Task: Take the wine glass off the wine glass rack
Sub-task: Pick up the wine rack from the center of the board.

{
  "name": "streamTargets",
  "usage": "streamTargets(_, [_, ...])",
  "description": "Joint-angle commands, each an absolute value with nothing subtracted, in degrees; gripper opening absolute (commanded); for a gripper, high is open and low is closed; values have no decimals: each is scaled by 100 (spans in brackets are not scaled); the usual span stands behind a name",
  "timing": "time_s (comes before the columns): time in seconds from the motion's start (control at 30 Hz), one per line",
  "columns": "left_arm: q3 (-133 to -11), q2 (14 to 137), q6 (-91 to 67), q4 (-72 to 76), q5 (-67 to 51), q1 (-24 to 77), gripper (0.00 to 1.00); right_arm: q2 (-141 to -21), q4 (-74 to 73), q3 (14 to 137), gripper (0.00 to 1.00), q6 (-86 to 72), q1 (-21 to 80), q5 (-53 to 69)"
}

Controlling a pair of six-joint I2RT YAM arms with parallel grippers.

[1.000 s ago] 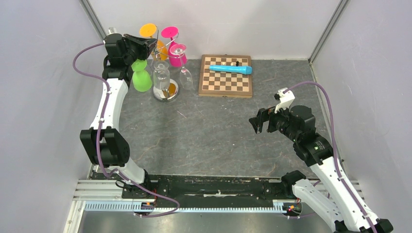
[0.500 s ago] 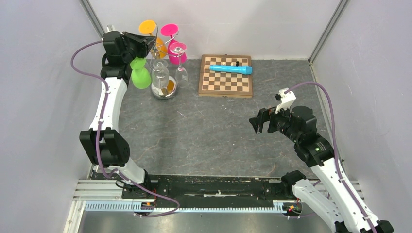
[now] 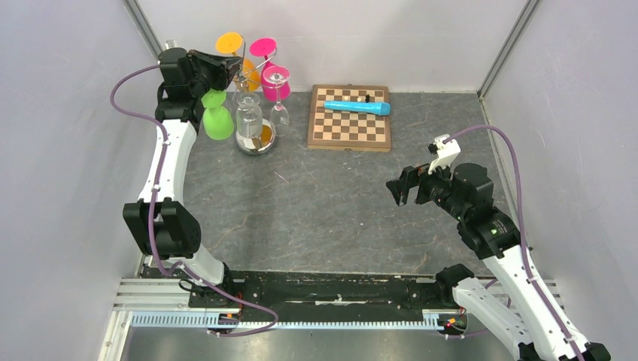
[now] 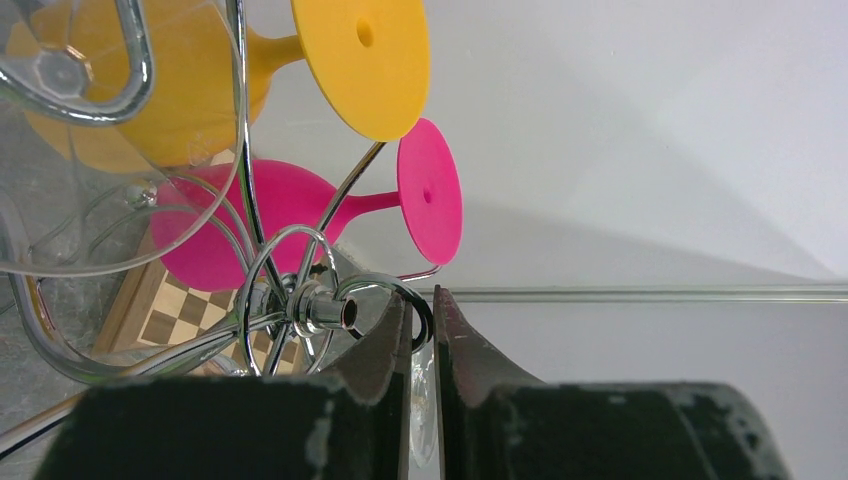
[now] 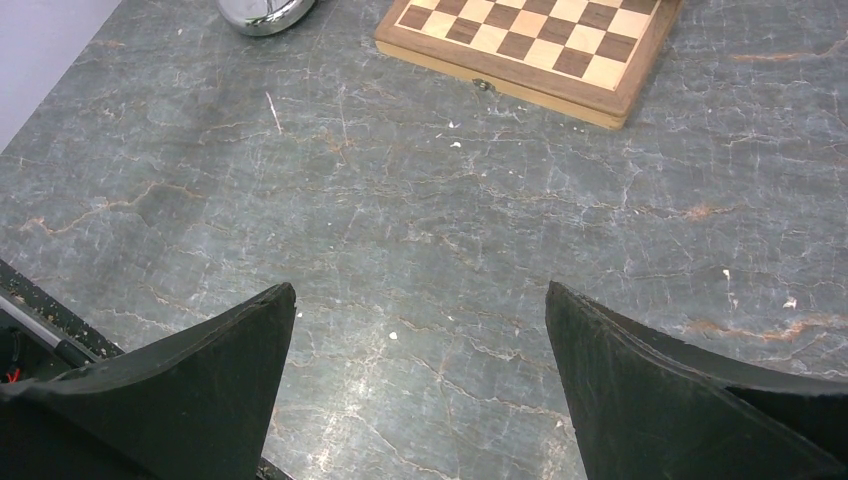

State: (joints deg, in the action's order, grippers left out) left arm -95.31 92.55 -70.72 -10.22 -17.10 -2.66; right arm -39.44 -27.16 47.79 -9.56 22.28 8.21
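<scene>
Wine glass rack (image 3: 254,138) stands in the upper-left corner, close to both walls. Open tabletop (image 3: 331,203) lies below it, chessboard (image 3: 350,119) to its right. Left claw (image 4: 420,300) is at the rack's top, closed on its metal loop. Right claw (image 5: 420,288) is wide open and empty. Versus one second earlier, rack and glasses sit slightly farther up-left.

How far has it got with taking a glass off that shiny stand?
Done: nothing is off yet. The orange glass, pink glass and green glass hang on the wine glass rack. In hand: the left gripper is at the rack's top, apparently pinching its metal loop. Left: lifting a glass free. The right gripper hangs open over the table.
</scene>
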Motion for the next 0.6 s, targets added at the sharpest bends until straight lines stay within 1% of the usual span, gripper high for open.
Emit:
streamTargets(0.0, [-10384,8432,-7665,994,-2055,-292,2,-3911,-2654,5062,98,-975,2241,873])
streamTargets(0.57, [-10058,7915,-8291,787,-2218,-290,2,-3711,-2898,5132,98,-956,2241,809])
